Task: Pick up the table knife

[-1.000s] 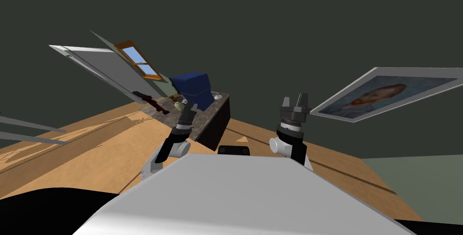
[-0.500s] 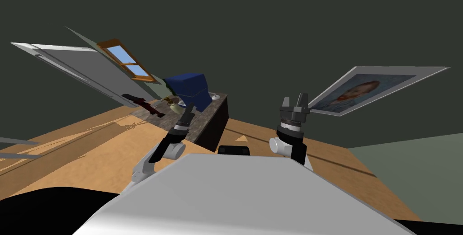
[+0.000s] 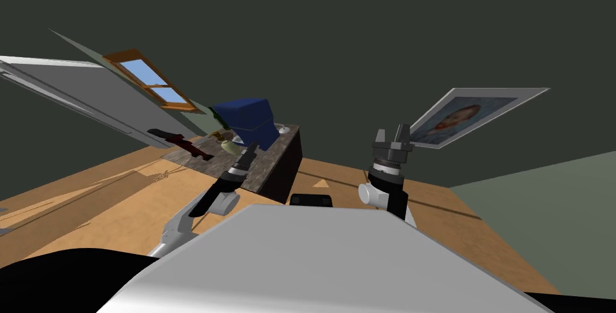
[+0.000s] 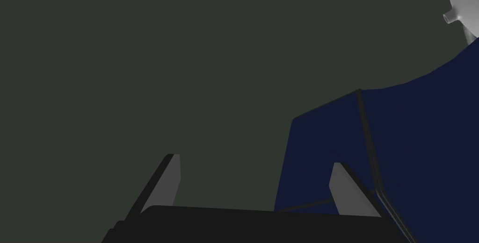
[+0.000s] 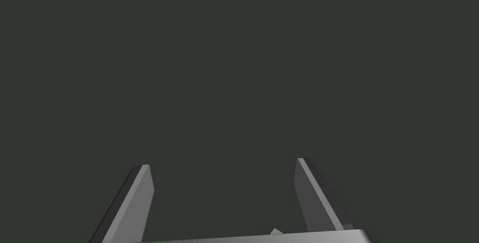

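- Wooden floor (image 3: pixel 120 207) runs under a low table and out to the dark green walls
- right gripper (image 3: pixel 392 132) is held upright on the right, well apart from the table; its fingers (image 5: pixel 142 198) stand apart with nothing between them
- left gripper (image 3: pixel 251 148) hangs over the near part of the table (image 3: pixel 267 165), a dark block with a mottled grey top; its fingers (image 4: pixel 169 179) are spread wide and grip nothing
- blue box (image 3: pixel 248 120) stands on the table just beyond that gripper; in the left wrist view one finger lies in front of the box's side
- olive pot (image 3: pixel 228 145) and dark red thing (image 3: pixel 180 141) lie left of the box; white rounded thing (image 3: pixel 284 129) sits on its right; which small item here is the knife I cannot tell
- window (image 3: pixel 147 80) and portrait (image 3: pixel 469 114) hang on the far walls
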